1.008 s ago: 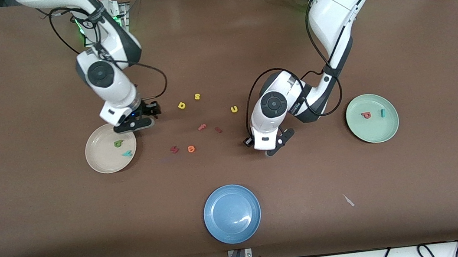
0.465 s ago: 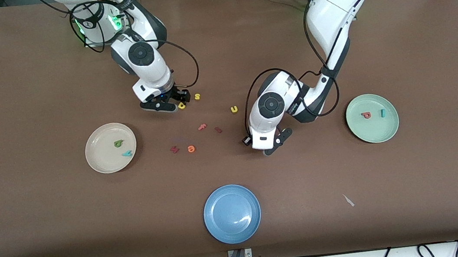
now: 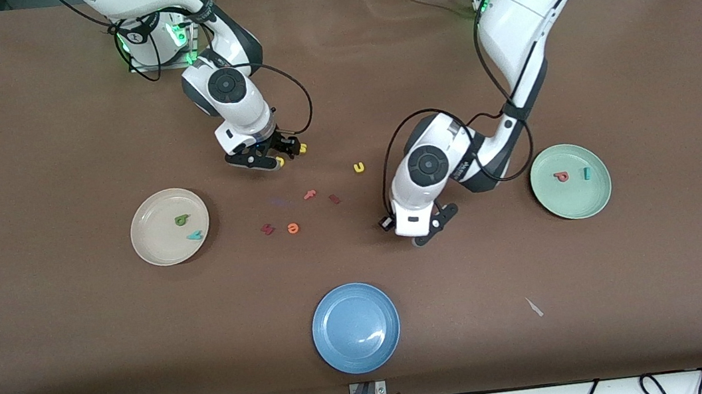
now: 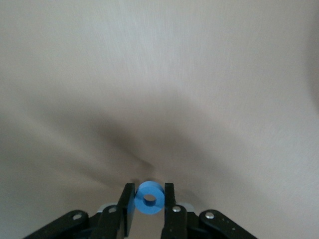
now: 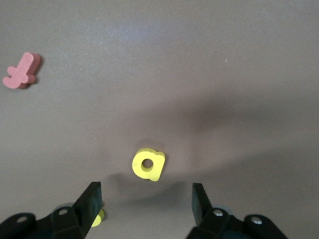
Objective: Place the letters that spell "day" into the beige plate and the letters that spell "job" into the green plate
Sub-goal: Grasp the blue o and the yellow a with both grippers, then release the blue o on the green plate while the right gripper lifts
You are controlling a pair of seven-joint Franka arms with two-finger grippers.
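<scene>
My left gripper (image 4: 149, 186) is shut on the blue ring o (image 4: 149, 198). In the front view it (image 3: 421, 234) hangs over bare table between the loose letters and the green plate (image 3: 598, 193). That plate holds the pinkish-red b (image 3: 561, 176) and the teal j (image 3: 586, 173). My right gripper (image 3: 272, 156) is open, low over the yellow a (image 5: 148, 165), which lies just ahead of its fingertips. The beige plate (image 3: 152, 245) holds the green d (image 3: 181, 220) and the teal y (image 3: 195, 235).
A yellow s (image 3: 303, 148) lies beside the right gripper. A yellow u (image 3: 359, 167), a pink letter (image 3: 310, 194), two dark red letters (image 3: 334, 198) (image 3: 268, 229) and an orange e (image 3: 292, 228) lie mid-table. A blue plate (image 3: 356, 327) sits nearest the front camera.
The right arm swung from over the beige plate to over the yellow letters, still open. The left gripper closed and shifted slightly toward the green plate.
</scene>
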